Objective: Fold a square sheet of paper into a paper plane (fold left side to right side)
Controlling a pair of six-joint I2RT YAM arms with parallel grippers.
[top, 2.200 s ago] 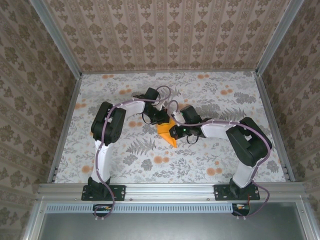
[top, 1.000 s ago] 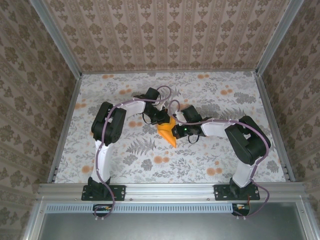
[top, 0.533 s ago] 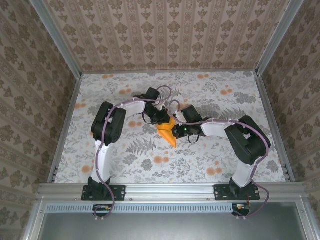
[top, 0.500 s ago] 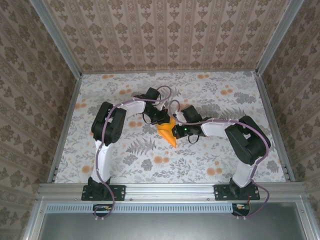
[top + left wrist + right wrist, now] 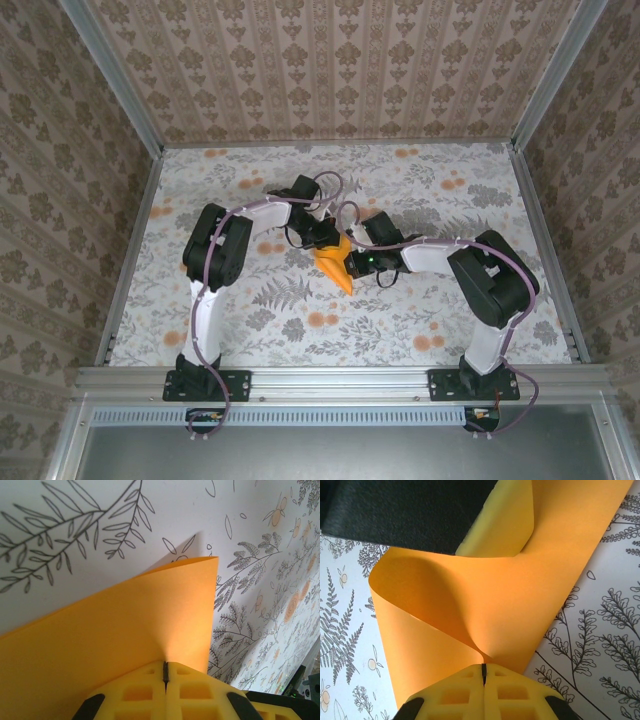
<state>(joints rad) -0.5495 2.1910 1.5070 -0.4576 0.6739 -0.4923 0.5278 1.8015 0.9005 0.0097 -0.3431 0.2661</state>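
Square sheet of paper (image 5: 333,268): bright orange, near the middle of the table (image 5: 250,320), between the two wrists. In the top view it shows as a small bent wedge, with one pointed corner aimed at the near edge. It is not lying flat.

Left arm (image 5: 215,250) reaches in from the left and far side, right arm (image 5: 490,280) from the right. Their ends meet over the paper, very close together.

Left wrist view: the left jaws' yellow fingers (image 5: 135,690) are pressed together with only a thin seam between them, and the paper (image 5: 125,630) is pinched in that seam. The sheet rises from the grip as a smooth sloping panel. One sharp corner is at upper right, and it throws a shadow on the table (image 5: 75,530) behind it. Whether that corner touches the table, cannot tell.

Right wrist view: the right jaws' yellow fingers (image 5: 455,692) are also closed to a thin seam and clamp the paper (image 5: 520,605) at a puckered spot. From there the sheet bows up and left in a loose curve. A long straight edge runs to the upper right over the table (image 5: 600,630). At the top, a paler yellow flap curls over beside a black body (image 5: 405,510). Probably the left arm's end, but too close to tell, and whether the flap is paper or a finger pad is unclear.

Both jaws have hold of the same sheet. No sharp crease line is visible, only soft bends.
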